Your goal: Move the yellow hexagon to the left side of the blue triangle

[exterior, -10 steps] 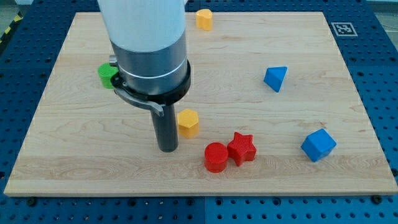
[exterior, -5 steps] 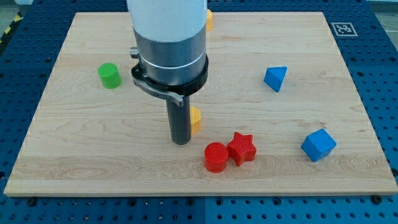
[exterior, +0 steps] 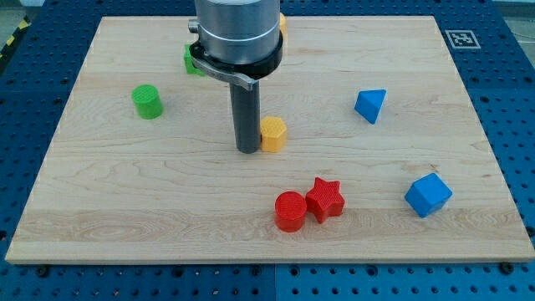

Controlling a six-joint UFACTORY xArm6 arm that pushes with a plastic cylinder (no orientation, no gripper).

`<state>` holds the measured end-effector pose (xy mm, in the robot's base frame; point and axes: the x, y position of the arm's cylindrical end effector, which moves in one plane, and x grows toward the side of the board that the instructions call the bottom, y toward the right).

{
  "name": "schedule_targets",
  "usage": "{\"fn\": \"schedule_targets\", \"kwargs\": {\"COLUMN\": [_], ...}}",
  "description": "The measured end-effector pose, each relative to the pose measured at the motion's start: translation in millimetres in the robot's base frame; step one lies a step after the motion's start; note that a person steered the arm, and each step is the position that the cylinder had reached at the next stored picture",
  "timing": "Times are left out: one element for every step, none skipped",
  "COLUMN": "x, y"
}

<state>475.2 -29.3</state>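
Observation:
The yellow hexagon (exterior: 273,133) lies near the board's middle. My tip (exterior: 247,150) stands right against its left side, touching it. The blue triangle (exterior: 370,105) lies to the hexagon's right and a little higher in the view, well apart from it. The arm's thick body hides the board's top middle.
A red cylinder (exterior: 291,211) and a red star (exterior: 325,200) touch each other below the hexagon. A blue cube (exterior: 428,195) sits at the lower right. A green cylinder (exterior: 147,101) is at the left. A green block (exterior: 193,62) and a yellow block (exterior: 282,22) peek out beside the arm.
My tip has moved right and toward the view's top. The yellow hexagon has shifted right and up, closer to the blue triangle. The other blocks have not moved.

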Motion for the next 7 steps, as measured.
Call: {"fn": "schedule_targets", "kwargs": {"x": [6,24,12,3,-12,-46,-60], "y": [5,6,23,46,52,53,53]}}
